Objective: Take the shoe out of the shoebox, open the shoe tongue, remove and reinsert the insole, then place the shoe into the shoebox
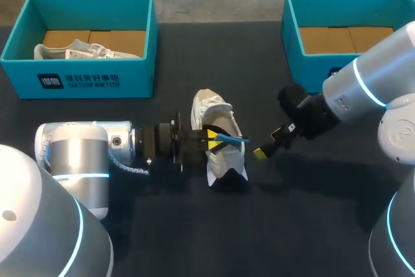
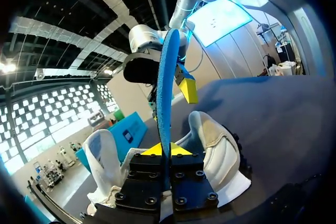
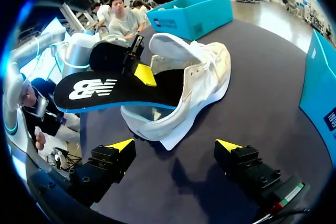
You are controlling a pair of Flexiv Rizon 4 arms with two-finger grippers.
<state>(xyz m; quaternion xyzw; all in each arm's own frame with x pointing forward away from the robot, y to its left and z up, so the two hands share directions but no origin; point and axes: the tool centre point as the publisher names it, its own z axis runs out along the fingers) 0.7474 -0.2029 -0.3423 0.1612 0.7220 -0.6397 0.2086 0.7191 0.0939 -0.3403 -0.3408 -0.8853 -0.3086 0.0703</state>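
A white shoe (image 1: 220,160) lies on the dark table between my two grippers, its opening turned up. My left gripper (image 1: 211,139) is shut on the heel end of the insole (image 1: 232,139), which is black on top and blue underneath, and holds it partly out of the shoe. In the left wrist view the insole (image 2: 167,87) stands edge-on between the yellow tips of the left gripper (image 2: 160,150), with the shoe (image 2: 212,145) around them. My right gripper (image 1: 268,144) hangs open just right of the shoe. Its wrist view shows the right gripper (image 3: 175,145) empty, facing the shoe (image 3: 207,77) and the insole (image 3: 115,95).
A teal shoebox (image 1: 97,79) at the back left holds a second white shoe (image 1: 84,50). Another teal shoebox (image 1: 295,37) stands at the back right with only cardboard in it. The first box (image 3: 194,17) lies beyond the shoe in the right wrist view.
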